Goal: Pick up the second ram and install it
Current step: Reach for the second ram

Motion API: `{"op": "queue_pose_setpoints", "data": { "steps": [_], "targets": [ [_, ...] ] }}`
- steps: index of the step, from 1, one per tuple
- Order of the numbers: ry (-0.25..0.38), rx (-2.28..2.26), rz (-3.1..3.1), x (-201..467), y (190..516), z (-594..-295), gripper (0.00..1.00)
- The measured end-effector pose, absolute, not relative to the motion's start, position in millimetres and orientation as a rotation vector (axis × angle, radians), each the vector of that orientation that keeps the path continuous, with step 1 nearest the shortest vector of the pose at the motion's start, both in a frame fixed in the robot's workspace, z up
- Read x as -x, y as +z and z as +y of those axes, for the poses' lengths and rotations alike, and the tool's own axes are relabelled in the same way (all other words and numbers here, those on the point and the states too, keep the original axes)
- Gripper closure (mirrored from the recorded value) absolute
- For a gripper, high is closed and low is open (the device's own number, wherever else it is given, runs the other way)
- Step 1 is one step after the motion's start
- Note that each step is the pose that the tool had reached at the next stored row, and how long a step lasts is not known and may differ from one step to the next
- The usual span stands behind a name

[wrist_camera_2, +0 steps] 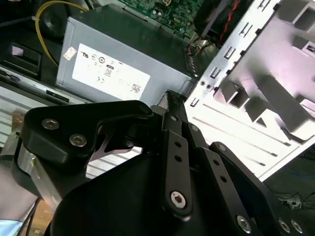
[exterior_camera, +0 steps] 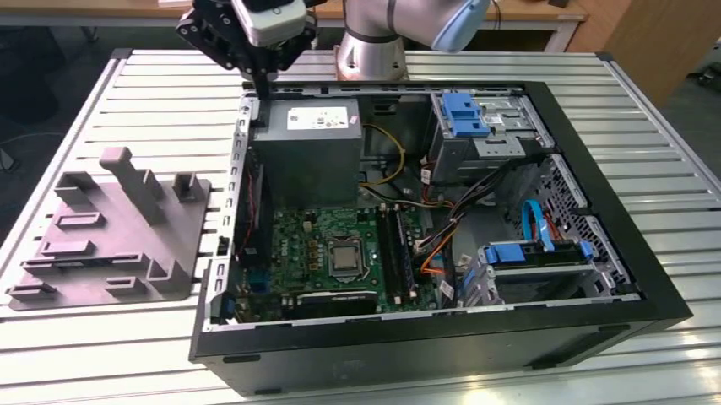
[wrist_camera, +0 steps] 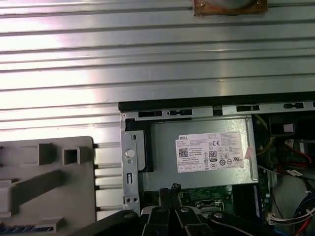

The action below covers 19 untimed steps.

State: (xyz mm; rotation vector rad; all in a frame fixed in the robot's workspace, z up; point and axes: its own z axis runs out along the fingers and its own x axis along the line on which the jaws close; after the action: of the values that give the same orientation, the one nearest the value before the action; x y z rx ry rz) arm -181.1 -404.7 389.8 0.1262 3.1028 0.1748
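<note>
Slatted metal table (exterior_camera: 135,101), gripper (exterior_camera: 262,93) closed near power supply (exterior_camera: 310,156), motherboard (exterior_camera: 327,245) seen in exterior view

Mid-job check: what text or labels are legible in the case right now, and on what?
White label on the grey power supply: rows of print and certification-style marks, too small to quote reliably.
Motherboard: any markings too small to read.
Nothing else shows readable text.
</note>
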Motion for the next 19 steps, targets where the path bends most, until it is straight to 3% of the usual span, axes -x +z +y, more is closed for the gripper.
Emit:
{"op": "queue_pose_setpoints", "data": {
  "steps": [19],
  "targets": [
    [0.175, -0.128, 3.102, 251, 385, -404, 0.89]
  ]
}}
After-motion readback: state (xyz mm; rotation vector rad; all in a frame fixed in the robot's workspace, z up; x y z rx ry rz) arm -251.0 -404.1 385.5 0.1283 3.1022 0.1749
